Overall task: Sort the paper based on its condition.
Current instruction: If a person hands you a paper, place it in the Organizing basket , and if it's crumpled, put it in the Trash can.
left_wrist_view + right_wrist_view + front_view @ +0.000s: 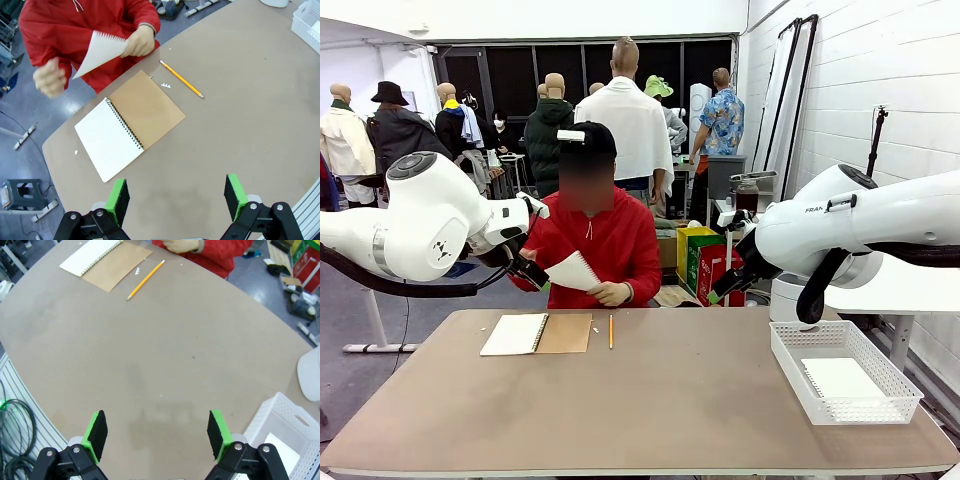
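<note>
While the person at the far side held a white sheet (572, 271) (100, 50) up off the counter (670, 400) in one hand (612, 293) (140, 42), both arms hung above the counter with nothing in their grip. The left gripper (176, 192) had its green pads spread wide over bare counter, on the near side of the notebook (535, 333) (130, 130). The notebook lay open and flat at far left, white page to the left and brown cover to the right. A pencil (611, 331) (181, 79) lay just right of it, apart from it. The right gripper (156, 432) was likewise spread wide above bare counter. A white basket (860, 410) (280, 410) stood at the near right, and a second sheet (840, 378) (280, 450) lay flat inside it.
</note>
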`<state>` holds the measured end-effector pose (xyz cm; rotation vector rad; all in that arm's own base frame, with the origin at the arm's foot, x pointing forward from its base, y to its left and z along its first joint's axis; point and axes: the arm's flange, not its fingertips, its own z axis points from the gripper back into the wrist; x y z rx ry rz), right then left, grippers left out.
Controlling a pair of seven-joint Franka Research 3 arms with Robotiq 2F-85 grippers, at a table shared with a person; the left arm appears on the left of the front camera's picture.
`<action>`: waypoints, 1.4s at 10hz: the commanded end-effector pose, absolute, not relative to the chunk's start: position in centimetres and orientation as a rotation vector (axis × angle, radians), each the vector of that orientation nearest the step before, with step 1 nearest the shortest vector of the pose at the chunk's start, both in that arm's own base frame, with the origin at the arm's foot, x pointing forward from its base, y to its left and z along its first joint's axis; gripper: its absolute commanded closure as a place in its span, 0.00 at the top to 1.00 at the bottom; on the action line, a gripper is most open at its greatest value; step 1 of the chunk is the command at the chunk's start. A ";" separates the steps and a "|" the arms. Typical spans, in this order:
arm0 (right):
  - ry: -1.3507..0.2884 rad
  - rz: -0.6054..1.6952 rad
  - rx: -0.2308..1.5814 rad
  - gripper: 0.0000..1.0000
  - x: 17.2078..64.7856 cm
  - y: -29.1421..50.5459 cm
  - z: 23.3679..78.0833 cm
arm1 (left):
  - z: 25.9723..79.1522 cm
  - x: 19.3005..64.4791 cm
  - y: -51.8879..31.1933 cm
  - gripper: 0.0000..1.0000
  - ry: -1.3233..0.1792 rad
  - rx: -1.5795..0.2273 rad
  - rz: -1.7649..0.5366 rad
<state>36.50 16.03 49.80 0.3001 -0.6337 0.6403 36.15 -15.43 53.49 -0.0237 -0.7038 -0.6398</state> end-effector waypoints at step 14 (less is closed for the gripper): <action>-0.631 0.644 0.295 1.00 36.4 16.1 49.8 | 53.5 36.2 -15.3 1.00 -0.701 -0.024 -0.638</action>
